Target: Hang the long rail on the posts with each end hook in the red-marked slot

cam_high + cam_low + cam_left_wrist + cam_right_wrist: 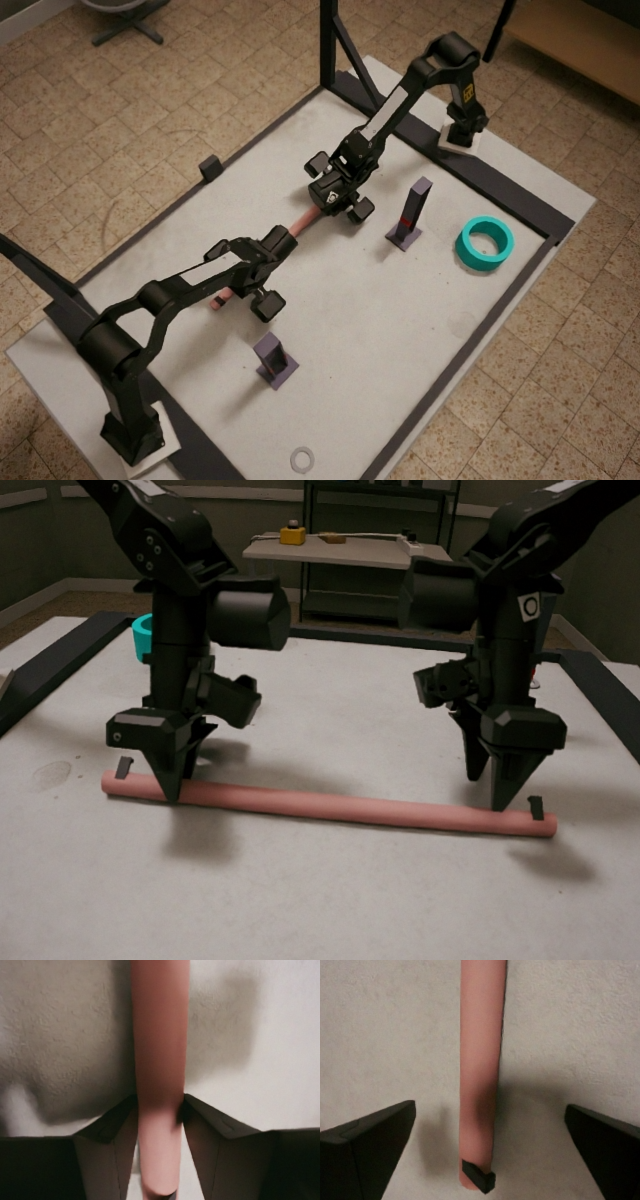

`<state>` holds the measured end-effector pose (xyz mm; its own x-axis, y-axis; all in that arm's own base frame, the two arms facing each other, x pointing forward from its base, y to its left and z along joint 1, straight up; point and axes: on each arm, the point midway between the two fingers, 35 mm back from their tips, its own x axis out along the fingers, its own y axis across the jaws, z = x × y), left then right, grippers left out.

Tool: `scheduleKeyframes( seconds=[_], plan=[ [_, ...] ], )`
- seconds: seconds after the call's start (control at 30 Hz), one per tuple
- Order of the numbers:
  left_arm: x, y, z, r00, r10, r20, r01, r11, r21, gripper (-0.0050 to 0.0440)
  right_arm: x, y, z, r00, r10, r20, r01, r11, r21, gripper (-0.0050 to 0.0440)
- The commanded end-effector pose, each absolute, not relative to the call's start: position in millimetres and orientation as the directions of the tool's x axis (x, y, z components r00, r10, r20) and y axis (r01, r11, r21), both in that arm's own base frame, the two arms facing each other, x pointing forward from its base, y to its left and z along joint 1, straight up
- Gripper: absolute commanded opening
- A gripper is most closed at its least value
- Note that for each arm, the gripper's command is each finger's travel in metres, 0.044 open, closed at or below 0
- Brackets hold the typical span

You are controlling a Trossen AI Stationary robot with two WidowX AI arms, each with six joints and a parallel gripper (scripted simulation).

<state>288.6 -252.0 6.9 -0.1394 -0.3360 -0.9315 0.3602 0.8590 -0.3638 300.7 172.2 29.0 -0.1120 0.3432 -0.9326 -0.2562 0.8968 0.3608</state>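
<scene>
The long pink rail (305, 220) (330, 808) (161, 1035) (481, 1035) appears to lie on the table, with a black hook standing up near each end; one hook (123, 767) is near the left gripper, the other hook (537, 808) (479, 1176) near the right. My left gripper (180, 788) (159, 1101) is shut on the rail. My right gripper (485, 793) (491, 1109) is wide open, its fingers apart on either side of the rail. Two purple posts, a far post (412, 206) and a near post (267, 347), stand beside the rail with red marks. Their slots are partly hidden.
A cyan ring (471, 255) (142, 642) stands beyond the far post. A flat grey ring (292, 458) lies near the table's front corner. Dark frame bars (485, 186) run along the table (356, 320) edges. A small dark block (210, 168) sits at the far long edge.
</scene>
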Motion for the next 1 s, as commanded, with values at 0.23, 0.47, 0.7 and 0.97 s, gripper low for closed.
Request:
scheduleKeyframes(
  seconds=[0.23, 0.47, 0.7, 0.97],
  plan=[
    [293.3, -255.4, 14.2, -0.119, -0.352, -0.928, 0.374, 0.850, -0.371, -0.0050, 310.2, 172.3, 56.8, -0.076, 0.298, -0.952, -0.265, 0.914, 0.307, 0.0320],
    [293.3, -255.4, 14.2, -0.119, -0.352, -0.928, 0.374, 0.850, -0.371, -0.0050, 308.8, 190.7, 54.9, 0.017, -0.002, -1.000, -0.238, 0.971, -0.006, 0.0225],
    [293.3, -255.4, 14.2, -0.119, -0.352, -0.928, 0.374, 0.850, -0.371, -0.0050, 303.0, 209.2, 49.0, 0.066, -0.161, -0.985, -0.238, 0.956, -0.172, 0.0225],
    [293.3, -255.4, 14.2, -0.119, -0.352, -0.928, 0.374, 0.850, -0.371, -0.0050, 296.0, 221.3, 42.5, 0.096, -0.256, -0.962, -0.258, 0.927, -0.272, 0.0225]
  ],
)
